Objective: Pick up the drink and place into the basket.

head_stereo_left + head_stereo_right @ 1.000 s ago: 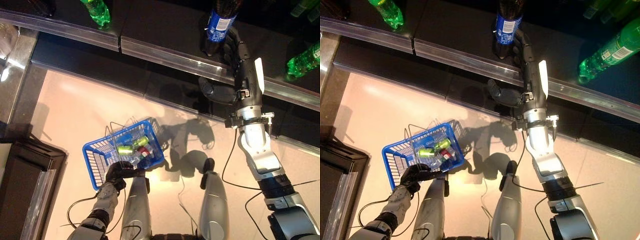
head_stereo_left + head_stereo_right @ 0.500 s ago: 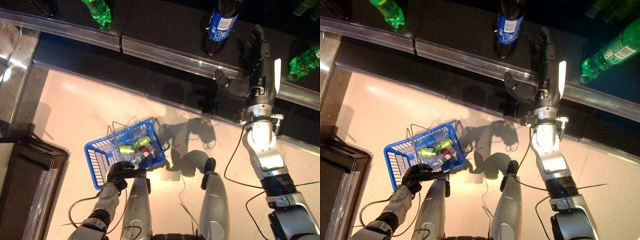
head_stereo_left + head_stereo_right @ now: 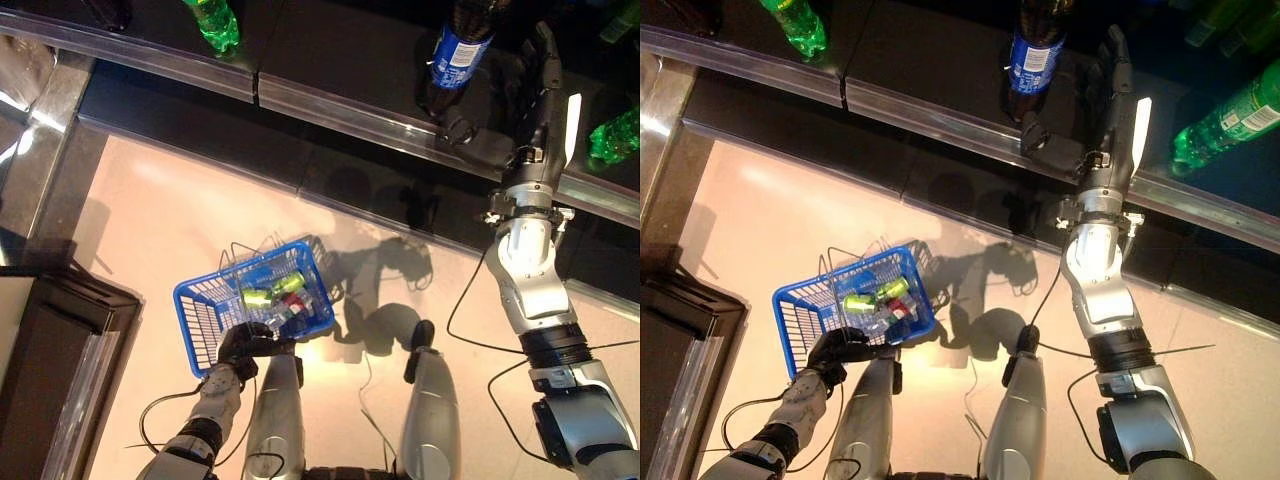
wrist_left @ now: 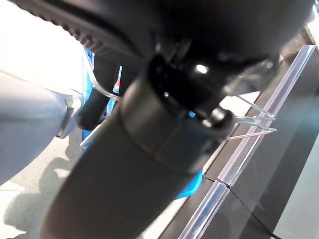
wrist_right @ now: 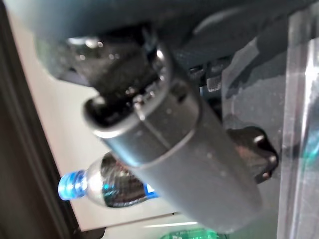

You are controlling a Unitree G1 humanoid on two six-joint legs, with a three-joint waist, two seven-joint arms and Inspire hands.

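- The floor (image 3: 160, 230) is pale, glossy and cream-coloured, with a bright patch of light low in the middle.
- A dark shelf (image 3: 330, 40) runs across the top, and a shiny clear strip (image 3: 350, 108) lies along its front edge.
- Below the shelf there is a dark base panel (image 3: 250, 150) that meets the floor.
- At the left stands a dark cabinet (image 3: 50, 380) with a pale glossy pane.

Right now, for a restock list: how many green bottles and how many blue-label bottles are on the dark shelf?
Green bottles: 3, one of them dim at the far edge
Blue-label bottle: 1
Total: 4
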